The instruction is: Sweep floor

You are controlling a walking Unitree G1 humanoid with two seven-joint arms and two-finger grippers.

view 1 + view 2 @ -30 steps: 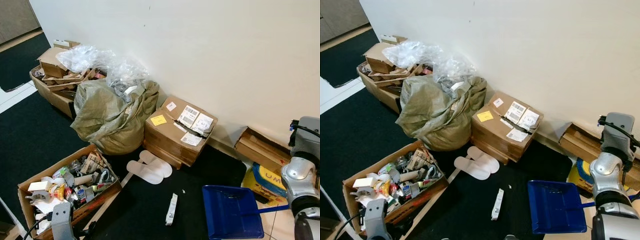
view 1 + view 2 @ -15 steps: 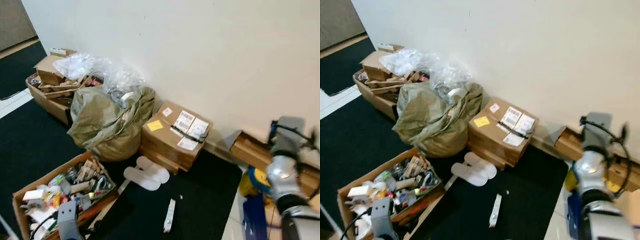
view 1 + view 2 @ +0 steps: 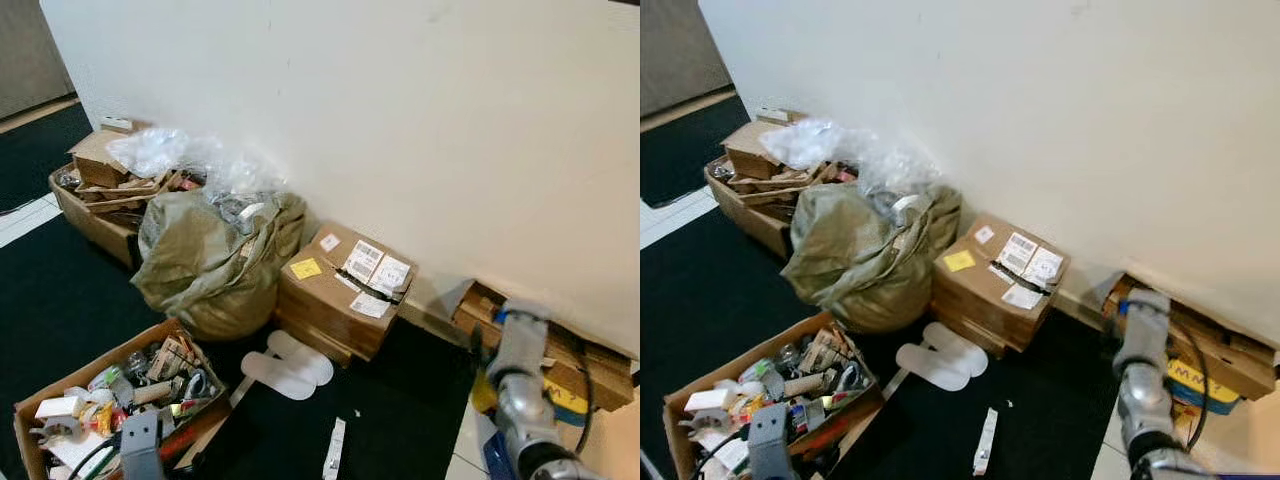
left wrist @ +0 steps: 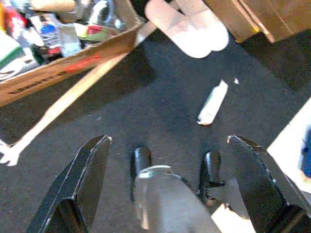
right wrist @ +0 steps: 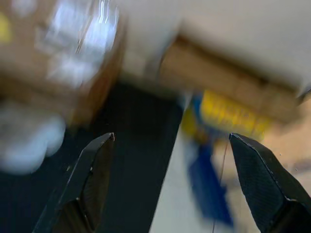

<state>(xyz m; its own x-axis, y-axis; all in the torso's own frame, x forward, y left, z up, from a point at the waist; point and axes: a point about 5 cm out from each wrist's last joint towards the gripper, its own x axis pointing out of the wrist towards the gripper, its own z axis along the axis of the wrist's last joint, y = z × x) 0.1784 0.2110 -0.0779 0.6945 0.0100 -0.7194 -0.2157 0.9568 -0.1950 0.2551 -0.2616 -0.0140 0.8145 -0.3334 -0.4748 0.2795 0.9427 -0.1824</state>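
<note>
Left gripper: fingers spread wide, nothing between them, hanging over the black floor mat. White strip of litter lies on the mat ahead of them, white slippers beyond. Right gripper: fingers also spread, empty; view blurred, we make out a blue dustpan on pale floor. Open cardboard box is full of mixed junk; green sack bulges beside the sealed carton.

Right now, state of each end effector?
Left end effector: open, holding nothing, above the black mat.
Right end effector: open, holding nothing; its view is motion-blurred.
</note>
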